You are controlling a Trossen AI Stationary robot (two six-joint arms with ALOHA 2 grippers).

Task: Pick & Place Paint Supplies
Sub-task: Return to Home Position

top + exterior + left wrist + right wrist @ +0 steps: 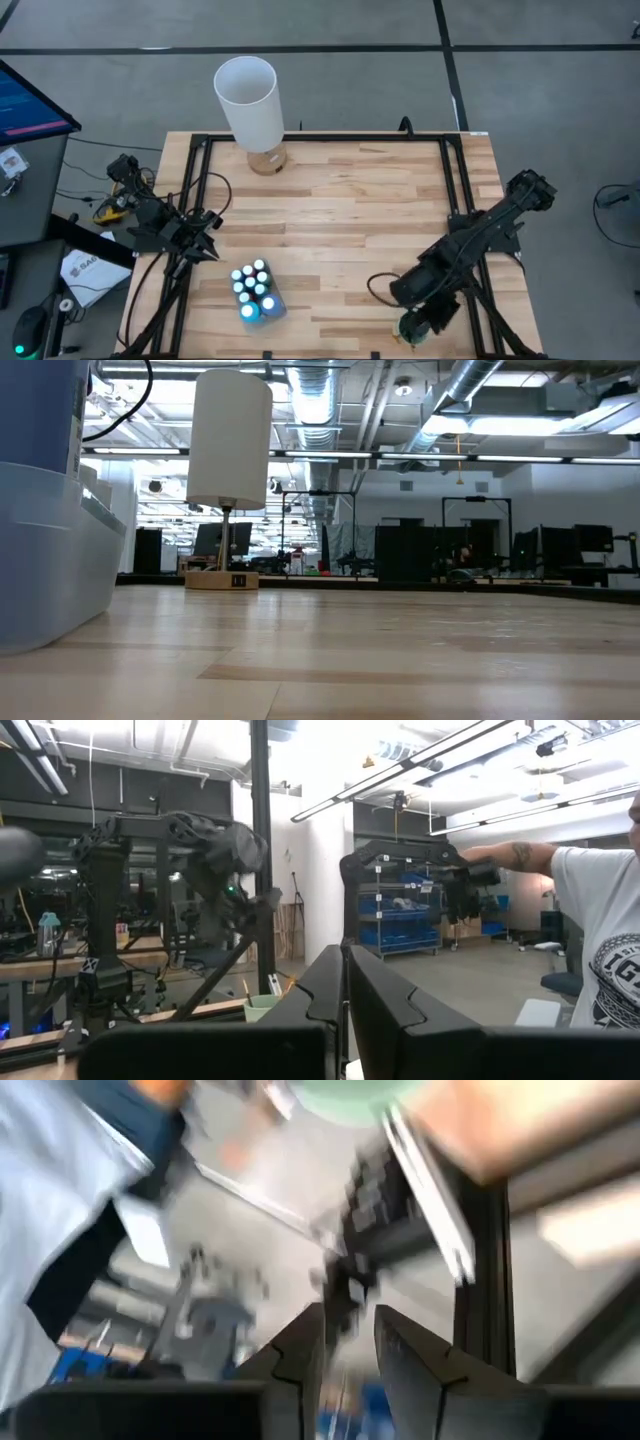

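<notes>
Right gripper (349,1312) hovers at the green cup (410,328), fingers (300,1360) slightly parted, empty; left gripper (345,952) waits far left, closed, empty.

White-capped bottles (255,290) stand clustered on the table (350,200), well apart from the white cylinder (247,100).

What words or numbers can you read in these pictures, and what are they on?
Nothing reads in full.
The person's white shirt: large print that looks like "IG", the rest cut off.
The dark tag on the lamp base: too small to read.
The white paper, at the left of the high view: print too small.
The blue screen: too blurred.
The bottles: no label shows.
</notes>
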